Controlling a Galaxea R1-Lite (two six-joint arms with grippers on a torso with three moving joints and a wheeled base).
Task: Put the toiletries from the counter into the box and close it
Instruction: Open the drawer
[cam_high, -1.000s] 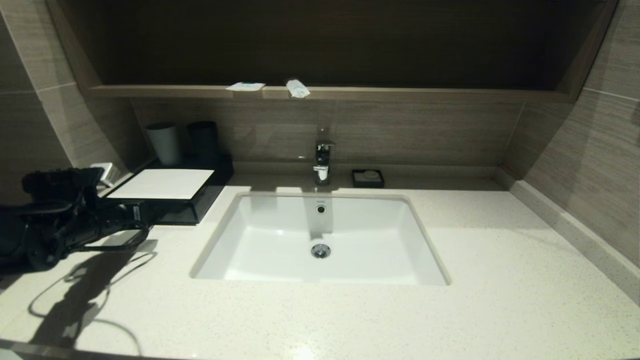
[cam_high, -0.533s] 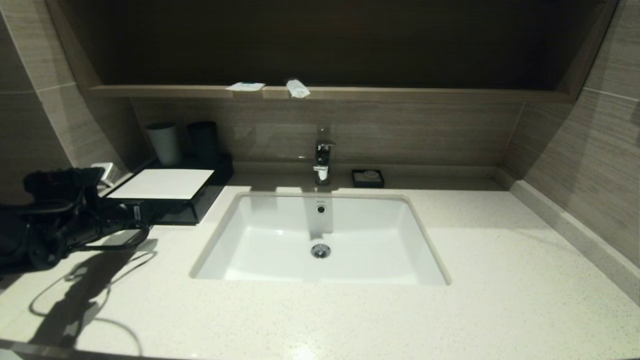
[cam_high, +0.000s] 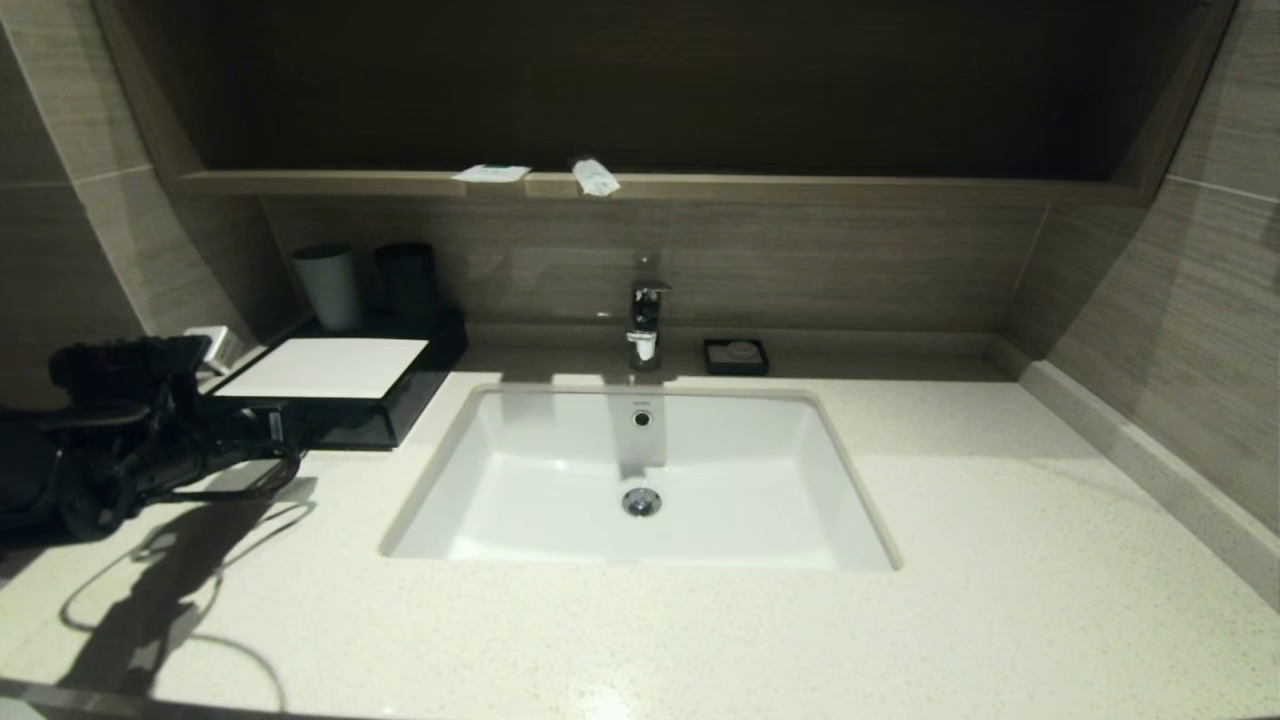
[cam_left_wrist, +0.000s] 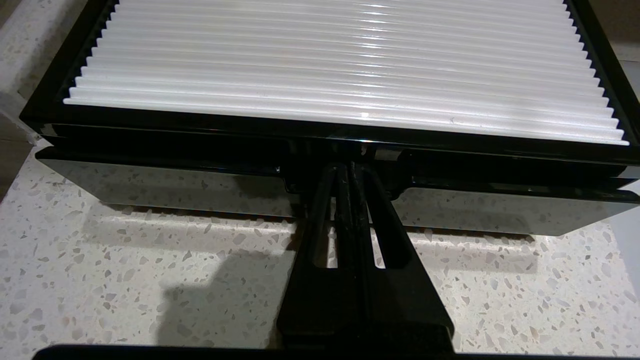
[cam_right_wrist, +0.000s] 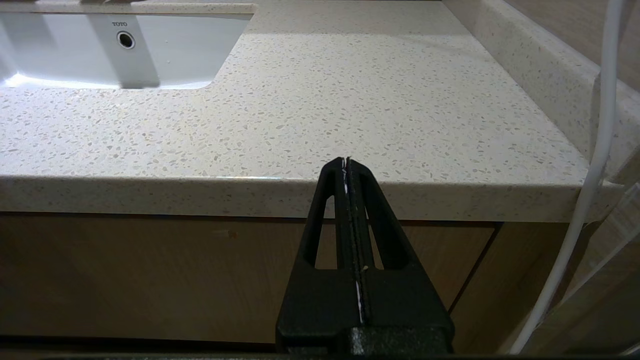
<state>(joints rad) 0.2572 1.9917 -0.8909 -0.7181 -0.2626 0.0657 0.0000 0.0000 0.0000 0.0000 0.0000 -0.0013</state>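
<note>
The box (cam_high: 330, 385) stands at the back left corner of the stone worktop (cam_high: 1000, 560), its white ribbed top panel (cam_left_wrist: 345, 65) in place. Its front drawer (cam_left_wrist: 200, 165) appears pulled out only slightly, if at all; the dark gloss makes this hard to judge. The left gripper (cam_left_wrist: 349, 172), fingers pressed together, has its tips in the notch at the middle of the drawer front, holding nothing. Judgement: the drawer is only now being opened.

Both toiletries lie on the counter (cam_high: 800, 188), near its middle above the tap: the flat sachet (cam_high: 490, 173) and, just beside it, the tube-like pouch (cam_high: 595, 177). Neither is boxed; loading and closing remain.

The right gripper (cam_right_wrist: 348, 165), fingers also pressed together and empty, is parked in front of the worktop's front right edge.

Two cups (cam_high: 365, 285) stand directly behind the box. The sink (cam_high: 640, 480), tap (cam_high: 645, 320) and soap dish (cam_high: 736, 356) lie under the reach to the counter.
</note>
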